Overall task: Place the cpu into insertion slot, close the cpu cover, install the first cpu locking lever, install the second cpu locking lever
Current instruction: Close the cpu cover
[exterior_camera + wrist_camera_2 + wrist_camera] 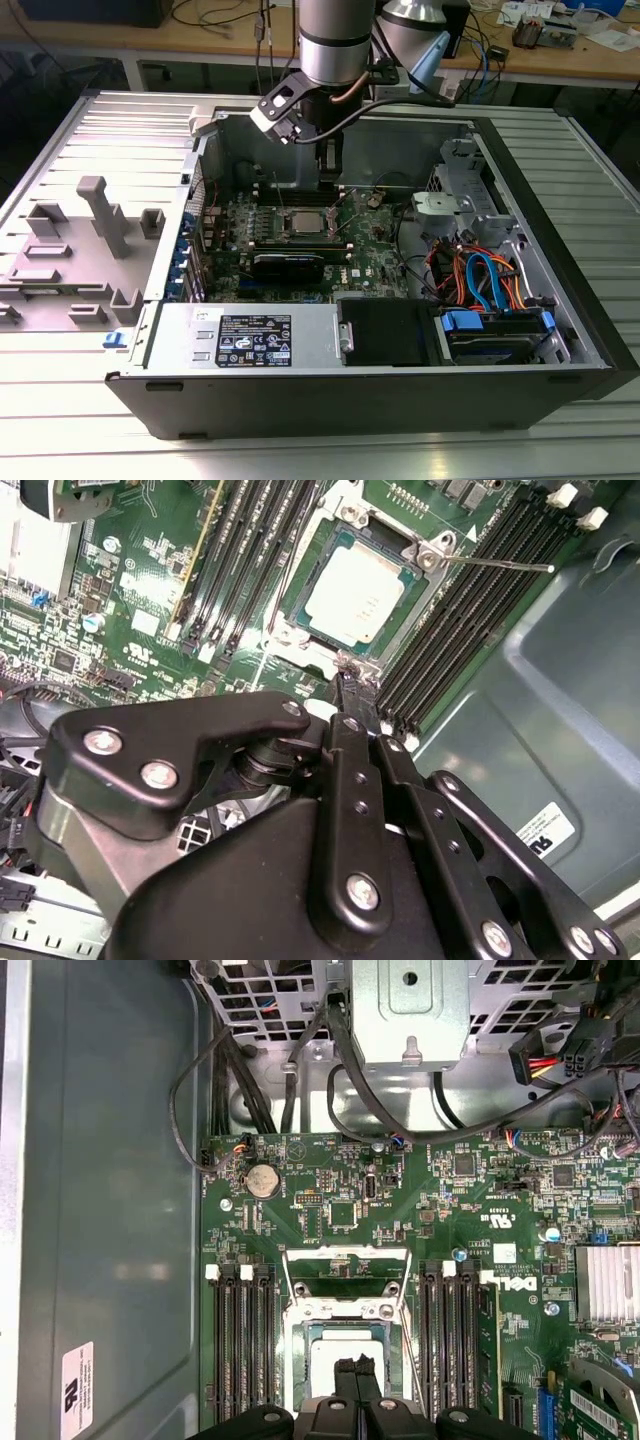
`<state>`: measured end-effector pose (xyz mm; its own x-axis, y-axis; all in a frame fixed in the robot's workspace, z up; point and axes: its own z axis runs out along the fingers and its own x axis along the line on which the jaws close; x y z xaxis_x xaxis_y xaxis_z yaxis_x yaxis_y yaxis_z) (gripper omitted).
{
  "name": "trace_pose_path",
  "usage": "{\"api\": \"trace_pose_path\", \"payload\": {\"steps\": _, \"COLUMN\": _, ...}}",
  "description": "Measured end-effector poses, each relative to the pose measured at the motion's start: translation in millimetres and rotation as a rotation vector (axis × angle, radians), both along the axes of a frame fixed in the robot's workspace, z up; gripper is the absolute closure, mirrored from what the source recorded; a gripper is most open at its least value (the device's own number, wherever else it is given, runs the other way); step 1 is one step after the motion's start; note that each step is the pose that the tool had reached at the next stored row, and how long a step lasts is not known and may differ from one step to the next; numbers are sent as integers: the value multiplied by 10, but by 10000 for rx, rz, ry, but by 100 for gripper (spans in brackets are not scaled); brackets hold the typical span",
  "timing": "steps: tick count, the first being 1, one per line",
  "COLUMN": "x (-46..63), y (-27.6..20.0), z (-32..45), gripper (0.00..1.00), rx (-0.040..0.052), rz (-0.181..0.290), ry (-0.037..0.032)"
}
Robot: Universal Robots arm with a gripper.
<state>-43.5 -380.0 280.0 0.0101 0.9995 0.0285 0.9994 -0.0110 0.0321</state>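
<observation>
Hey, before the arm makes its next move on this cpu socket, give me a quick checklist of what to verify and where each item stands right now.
1. cpu lying flat in the insertion slot: ok.
2. cpu cover down over the cpu: not ok. Its frame appears swung back beyond the slot's far edge.
3. locking lever latched: not ok. It sticks out over the memory slots.
4. Other lever latched: cannot tell.
5. gripper close at the slot's edge: ok.
6. cables away from the slot: ok.
</observation>
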Motion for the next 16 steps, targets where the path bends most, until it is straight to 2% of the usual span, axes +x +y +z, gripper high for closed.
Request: {"api": "trace_pose_path", "payload": {"steps": 16, "x": 33, "y": 0, "z": 0, "gripper": 89, "rx": 0, "rz": 0, "ry": 0}}
